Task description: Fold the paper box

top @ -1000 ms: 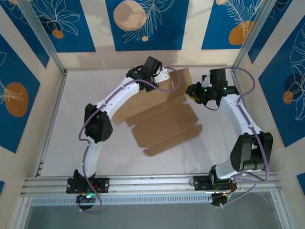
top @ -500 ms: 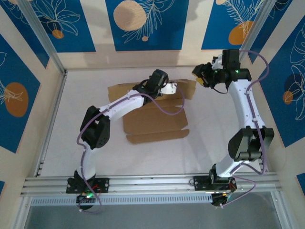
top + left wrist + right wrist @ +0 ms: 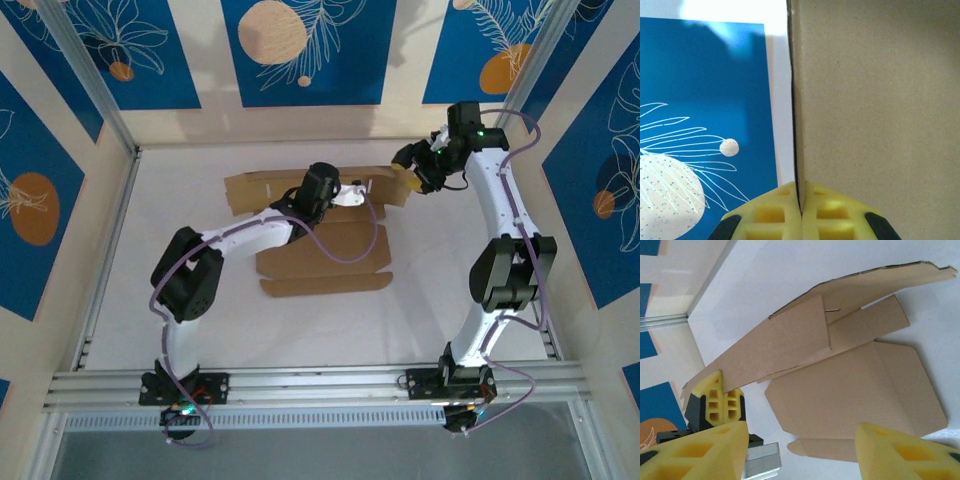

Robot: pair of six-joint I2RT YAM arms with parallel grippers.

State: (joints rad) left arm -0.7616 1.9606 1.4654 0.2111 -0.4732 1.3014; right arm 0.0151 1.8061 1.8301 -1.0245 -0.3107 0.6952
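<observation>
The paper box [image 3: 325, 250] is a brown die-cut sheet lying flat mid-table, with its long back panel [image 3: 270, 185] lifted off the surface. My left gripper [image 3: 362, 188] is shut on that raised panel; in the left wrist view its yellow pads [image 3: 785, 210] pinch the thin cardboard edge [image 3: 875, 115]. My right gripper [image 3: 408, 178] hovers open just off the panel's right end. In the right wrist view its fingers [image 3: 695, 450] stand wide apart above the flat sheet [image 3: 855, 390], holding nothing, and the left gripper [image 3: 722, 400] clamps the tilted panel.
White table surface [image 3: 120, 290] lies around the sheet. Blue-and-cream patterned walls [image 3: 300, 50] close in the back and both sides, and an aluminium rail [image 3: 320, 385] runs along the near edge by the arm bases.
The box has turned from a slant to lie square, farther back. The left gripper kept its hold and shifted slightly right. The right gripper swung to the back, then dipped toward the panel's right end.
</observation>
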